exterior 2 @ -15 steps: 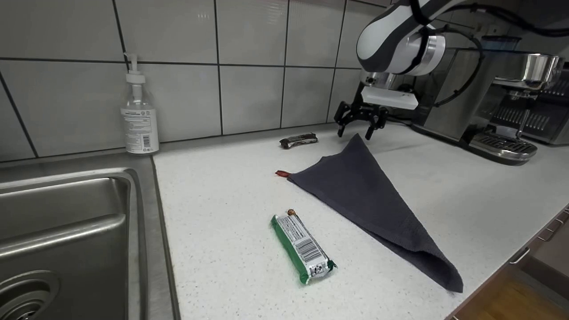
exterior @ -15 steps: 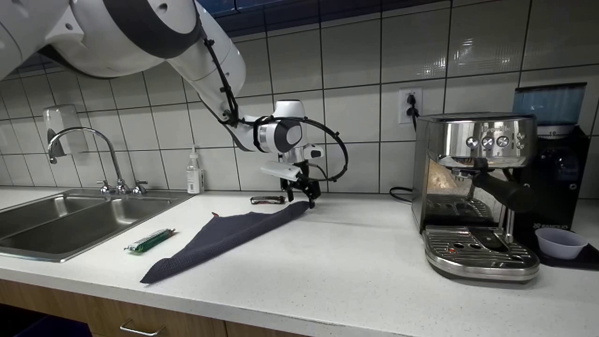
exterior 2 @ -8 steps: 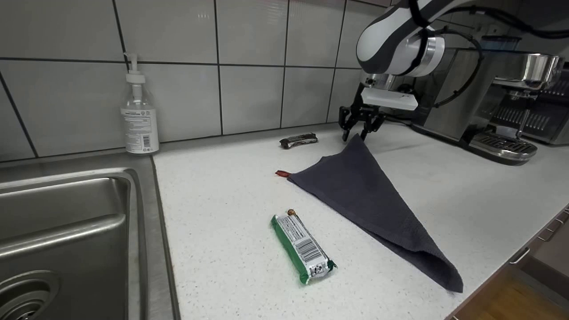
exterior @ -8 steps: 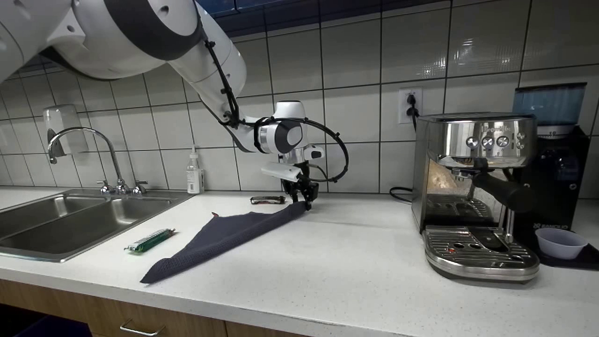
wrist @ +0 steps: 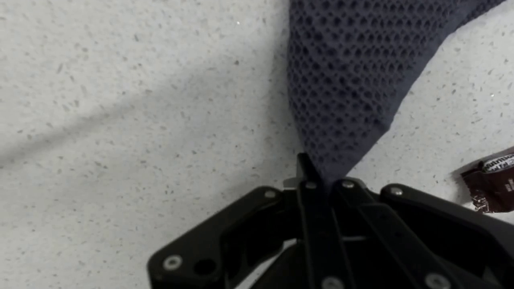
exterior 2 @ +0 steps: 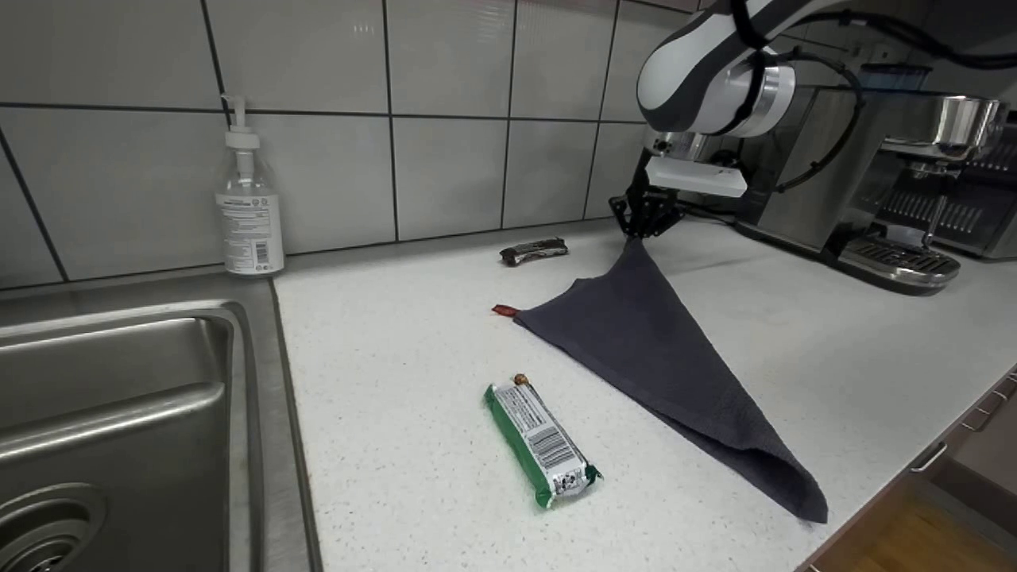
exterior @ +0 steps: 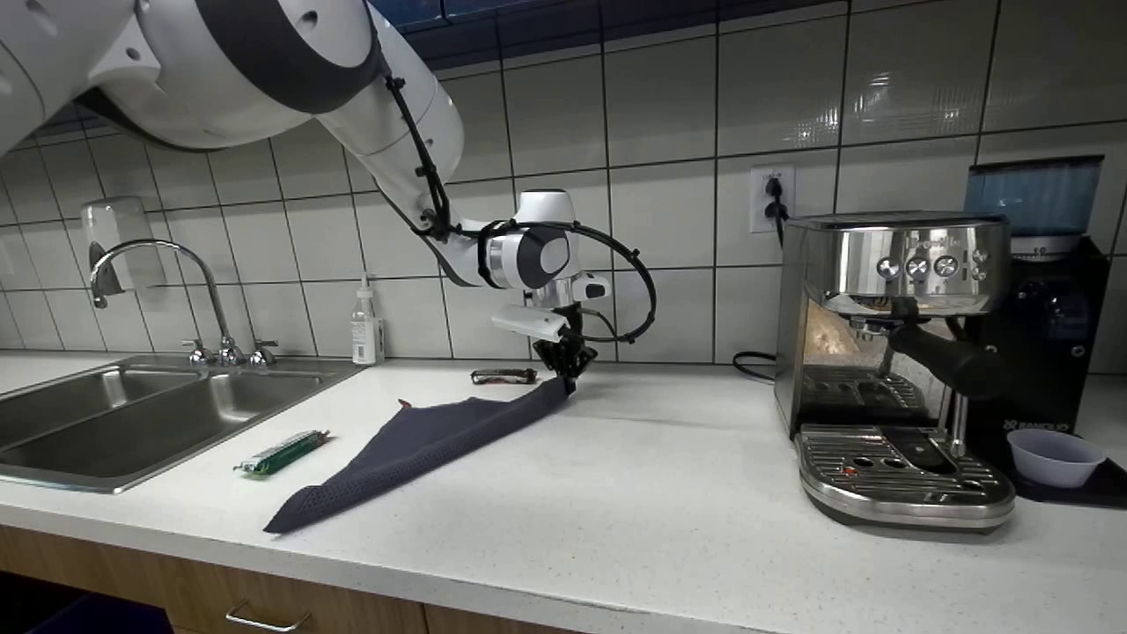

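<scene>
My gripper point(exterior: 569, 386) is shut on one corner of a dark grey-blue cloth point(exterior: 449, 431) lying on the counter. In the wrist view, the waffle-textured cloth point(wrist: 345, 72) narrows to a bunched tip between the black fingers of the gripper point(wrist: 325, 176). The pinched tip itself is hidden by them. From that corner the cloth point(exterior 2: 667, 357) spreads in a rough triangle toward the counter's front edge, with a red loop point(exterior 2: 505, 311) at its side. A small dark-wrapped bar point(wrist: 496, 182) lies close by, toward the wall, apart from the cloth. A green-and-white bar point(exterior 2: 543, 445) rests nearer the sink.
A steel double sink point(exterior: 106, 482) with a faucet point(exterior: 211, 291) is set into the counter. A pump bottle point(exterior 2: 250, 214) stands by the tiled wall. An espresso machine point(exterior: 898, 255), a black grinder point(exterior: 1039, 326) and a small bowl point(exterior: 1057, 458) stand at the opposite end.
The fingers have gone from wide apart around the cloth's far corner to closed on it, bunching the tip. The arm has barely moved; both bars lie where they were.
</scene>
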Controlling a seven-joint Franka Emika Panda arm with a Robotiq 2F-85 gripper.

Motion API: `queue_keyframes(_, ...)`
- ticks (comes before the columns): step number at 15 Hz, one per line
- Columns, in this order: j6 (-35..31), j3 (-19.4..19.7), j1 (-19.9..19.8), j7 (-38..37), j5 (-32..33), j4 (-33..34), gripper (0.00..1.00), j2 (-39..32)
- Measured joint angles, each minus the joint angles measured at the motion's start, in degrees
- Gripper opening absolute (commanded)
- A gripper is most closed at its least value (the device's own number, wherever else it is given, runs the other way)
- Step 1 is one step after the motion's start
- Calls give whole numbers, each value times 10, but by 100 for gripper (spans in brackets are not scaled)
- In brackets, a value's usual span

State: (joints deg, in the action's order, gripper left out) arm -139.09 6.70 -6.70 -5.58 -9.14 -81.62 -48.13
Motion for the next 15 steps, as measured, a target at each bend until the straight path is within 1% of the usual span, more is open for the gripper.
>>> queue_keyframes(9, 0, -6, 0, 6, 0, -2, 1, 10)
queue_keyframes(15, 0, -20, -13, 45, 0, -16, 1, 31)
